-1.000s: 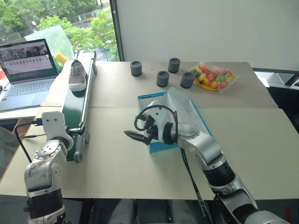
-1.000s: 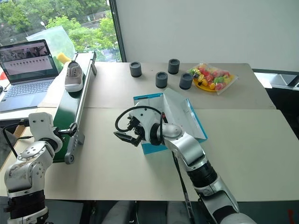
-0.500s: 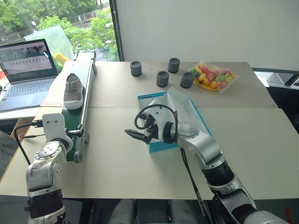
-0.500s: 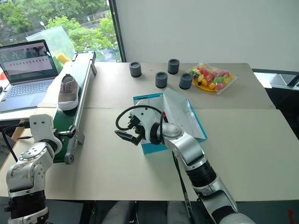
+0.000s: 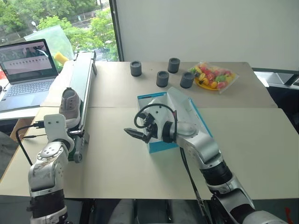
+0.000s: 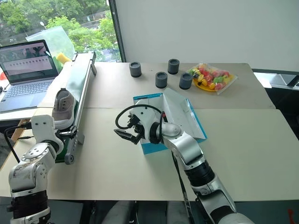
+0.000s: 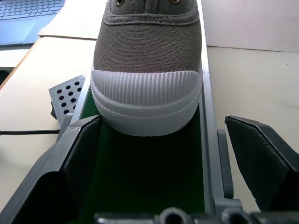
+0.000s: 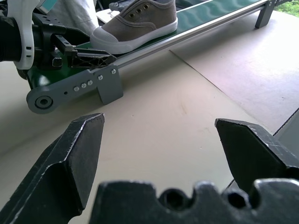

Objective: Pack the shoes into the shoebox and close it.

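Observation:
One of the shoes point(image 5: 70, 104), grey with a white toe cap and sole, lies on the green conveyor belt point(image 5: 85, 79) at the table's left, toe toward me. My left gripper point(image 7: 161, 125) sits open at the belt's near end, its black fingers point(image 7: 81, 154) on either side of the belt, and the toe cap point(image 7: 147, 100) is right at the fingertips, ungripped. The blue shoebox point(image 5: 160, 146) stands mid-table, partly hidden by my right arm, with white wrapping rising from it. My right gripper point(image 5: 133, 134) hovers open and empty just left of the shoebox, pointing toward the conveyor.
An open laptop point(image 5: 25, 65) sits left of the conveyor, with a green bag point(image 5: 52, 37) behind it. Several dark cylinders point(image 5: 162, 78) and a wrapped plate of colourful fruit point(image 5: 212, 77) stand at the back of the table. Bare tabletop lies between conveyor and shoebox.
The shoe has travelled down the belt toward me, from the far part to the near end by my left gripper. Both arms have stayed put with their grippers open.

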